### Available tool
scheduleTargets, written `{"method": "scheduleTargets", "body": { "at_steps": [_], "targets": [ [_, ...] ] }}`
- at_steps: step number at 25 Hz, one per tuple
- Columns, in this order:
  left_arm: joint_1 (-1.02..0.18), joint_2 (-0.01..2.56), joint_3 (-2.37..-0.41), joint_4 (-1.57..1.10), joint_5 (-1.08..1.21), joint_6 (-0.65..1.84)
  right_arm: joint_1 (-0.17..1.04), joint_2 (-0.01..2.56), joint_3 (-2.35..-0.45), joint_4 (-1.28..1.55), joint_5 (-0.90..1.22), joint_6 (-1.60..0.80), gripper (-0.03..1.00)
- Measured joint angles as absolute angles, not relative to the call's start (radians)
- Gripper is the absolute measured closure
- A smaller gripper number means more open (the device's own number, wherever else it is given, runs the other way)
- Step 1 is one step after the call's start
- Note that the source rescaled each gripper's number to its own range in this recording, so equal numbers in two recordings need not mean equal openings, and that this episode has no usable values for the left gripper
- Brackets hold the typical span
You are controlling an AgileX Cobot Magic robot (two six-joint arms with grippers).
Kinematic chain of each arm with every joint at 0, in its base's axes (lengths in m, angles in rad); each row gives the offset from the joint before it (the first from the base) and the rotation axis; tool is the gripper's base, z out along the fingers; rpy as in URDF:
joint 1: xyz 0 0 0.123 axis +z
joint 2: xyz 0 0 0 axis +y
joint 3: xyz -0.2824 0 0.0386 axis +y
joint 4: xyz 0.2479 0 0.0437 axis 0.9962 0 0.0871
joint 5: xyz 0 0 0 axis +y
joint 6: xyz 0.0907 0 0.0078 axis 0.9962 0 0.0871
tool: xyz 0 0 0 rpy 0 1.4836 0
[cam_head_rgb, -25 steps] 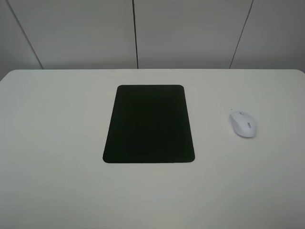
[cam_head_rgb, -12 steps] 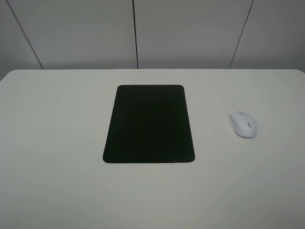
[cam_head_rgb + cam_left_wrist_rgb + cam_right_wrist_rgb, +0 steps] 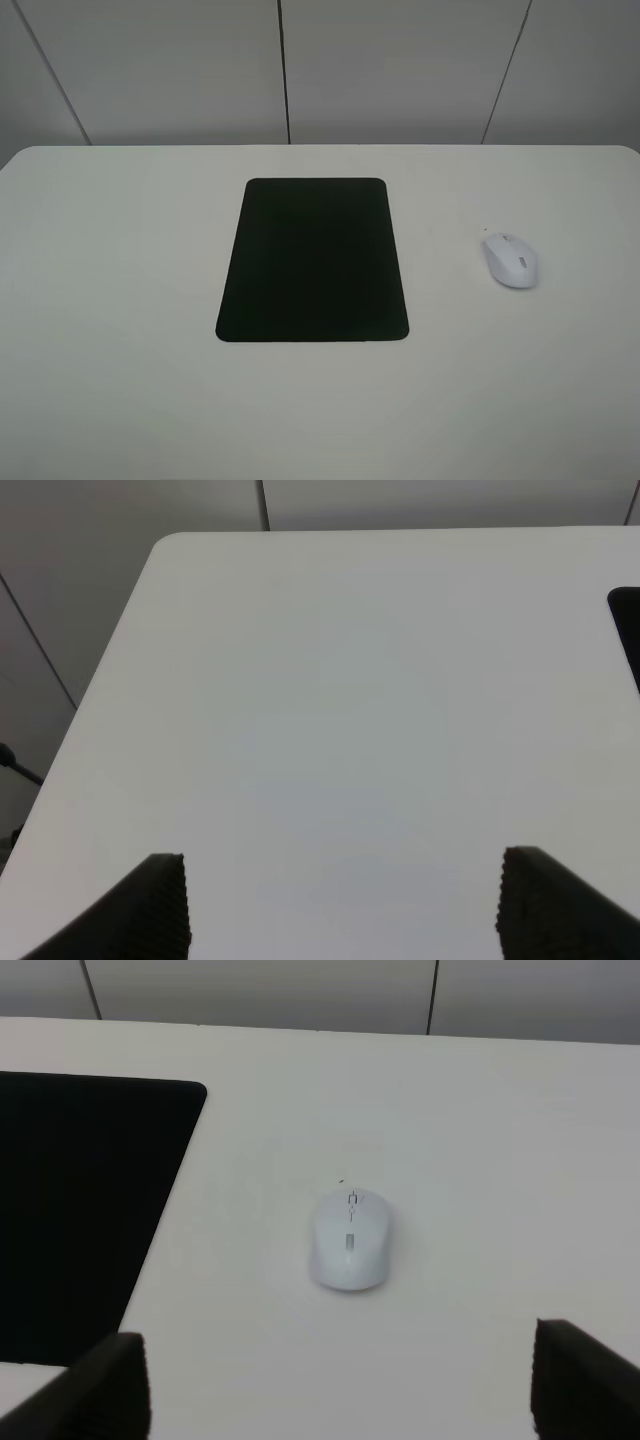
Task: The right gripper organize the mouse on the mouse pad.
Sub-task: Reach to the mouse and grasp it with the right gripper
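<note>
The white mouse lies on the white table, to the right of the black mouse pad, with a gap between them. Neither arm shows in the exterior view. In the right wrist view the mouse lies ahead of my right gripper, whose two dark fingertips stand wide apart and empty. The pad shows beside the mouse there. In the left wrist view my left gripper is open and empty over bare table, with a corner of the pad at the frame's edge.
The white table has a rounded far edge, with grey wall panels behind it. The table's far left corner shows in the left wrist view.
</note>
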State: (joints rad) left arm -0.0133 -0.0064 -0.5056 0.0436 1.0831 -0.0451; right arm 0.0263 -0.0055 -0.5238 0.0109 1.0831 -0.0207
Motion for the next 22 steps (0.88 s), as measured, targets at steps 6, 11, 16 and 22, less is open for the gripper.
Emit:
{"method": "scheduleTargets", "body": {
  "at_steps": [6,11,16,22],
  "targets": [
    [-0.013,-0.006,-0.506,0.044,1.083,-0.045,0.026,-0.006,-0.524,0.011,1.083,-0.021,0.27],
    [-0.013,-0.006,-0.506,0.044,1.083,-0.045,0.026,-0.006,-0.524,0.011,1.083,-0.021,0.27],
    [-0.013,-0.006,-0.506,0.044,1.083,-0.045,0.026,-0.006,-0.524,0.011,1.083,-0.021,0.27],
    [-0.013,-0.006,-0.506,0.044,1.083,-0.045,0.026,0.012,-0.531,0.000,1.055,-0.021,0.27]
  ]
}}
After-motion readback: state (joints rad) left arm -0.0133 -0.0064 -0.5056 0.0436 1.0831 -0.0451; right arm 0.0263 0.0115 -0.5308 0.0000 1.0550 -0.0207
